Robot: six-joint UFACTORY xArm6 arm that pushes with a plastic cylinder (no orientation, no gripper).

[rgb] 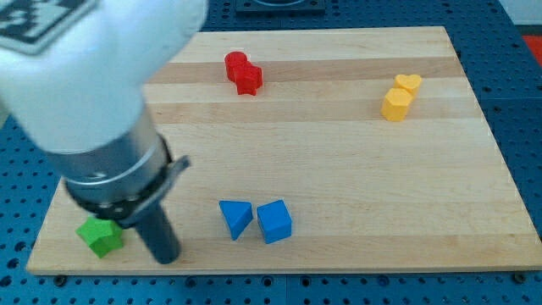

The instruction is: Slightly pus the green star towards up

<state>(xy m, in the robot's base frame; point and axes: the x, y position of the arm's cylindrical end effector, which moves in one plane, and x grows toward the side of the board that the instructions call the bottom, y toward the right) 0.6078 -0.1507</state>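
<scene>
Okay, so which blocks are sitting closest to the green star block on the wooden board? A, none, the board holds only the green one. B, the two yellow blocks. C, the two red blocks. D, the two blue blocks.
D: the blue triangular block and the blue cube block lie near the view's bottom, just right of my tip, which is beside the green star block.

Single view, high front, angled down over whole wooden board [339,152], moderately near.

My tip [166,257] low (rod upright)
</scene>
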